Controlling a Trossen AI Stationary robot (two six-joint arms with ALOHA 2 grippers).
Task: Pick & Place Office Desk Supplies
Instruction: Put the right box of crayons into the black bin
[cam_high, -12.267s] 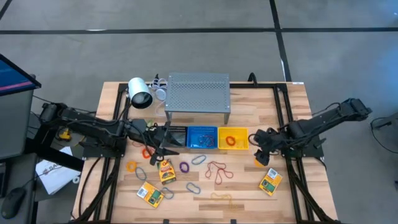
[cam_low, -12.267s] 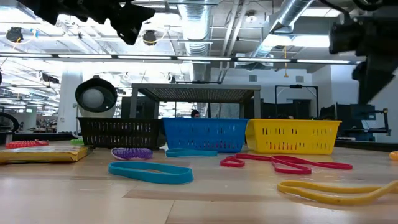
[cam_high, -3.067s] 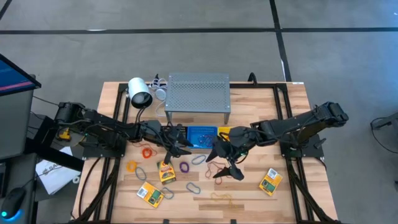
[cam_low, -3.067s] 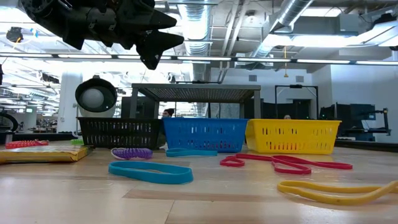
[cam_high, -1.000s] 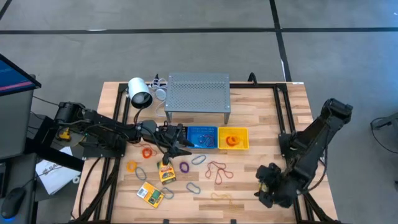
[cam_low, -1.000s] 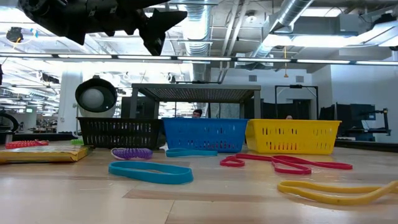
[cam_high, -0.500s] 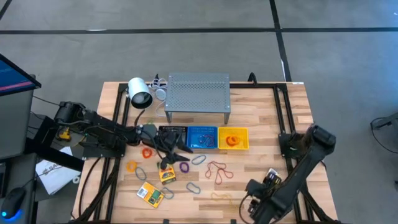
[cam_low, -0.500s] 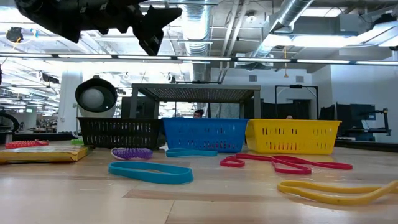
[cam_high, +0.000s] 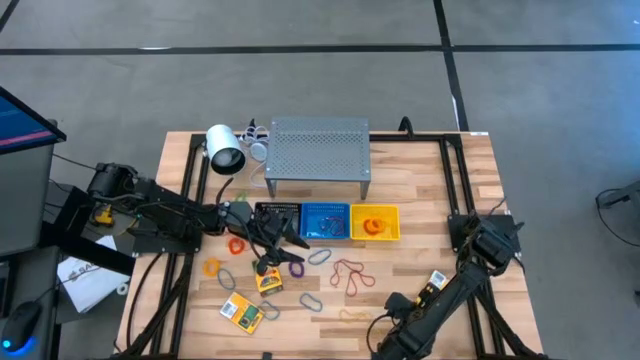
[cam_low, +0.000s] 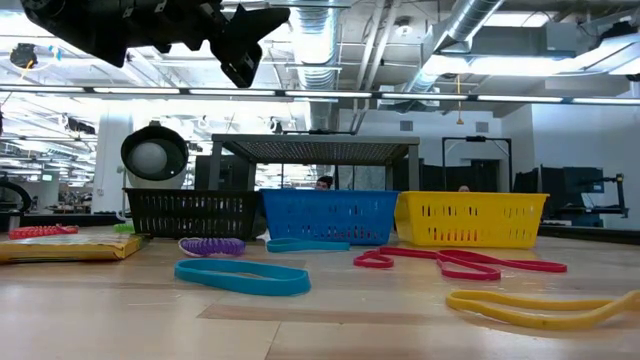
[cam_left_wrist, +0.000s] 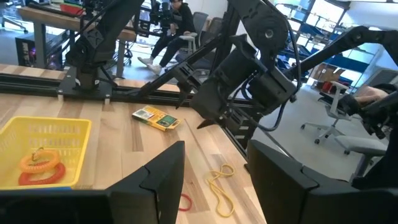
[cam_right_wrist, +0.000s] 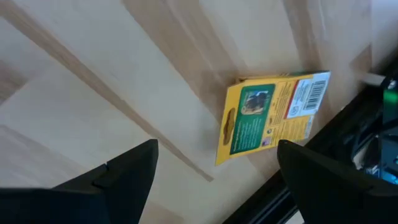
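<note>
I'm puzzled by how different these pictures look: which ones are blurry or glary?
Low view: bright ceiling lights flare, and the left gripper is a dark silhouette. Right wrist view: soft motion blur over the yellow-and-green pack. High view: even light, faint shadows.

Supplies lie loose on the desk (cam_high: 420, 200), in front of my blue basket (cam_high: 325, 222): yellow-green packs (cam_high: 243, 313) flat, one near the right edge (cam_right_wrist: 273, 115); red bands (cam_high: 350, 274); purple loop (cam_high: 297, 268); orange loops (cam_high: 211, 267); grey-blue bands (cam_high: 311, 301); yellow band (cam_low: 540, 305).
</note>
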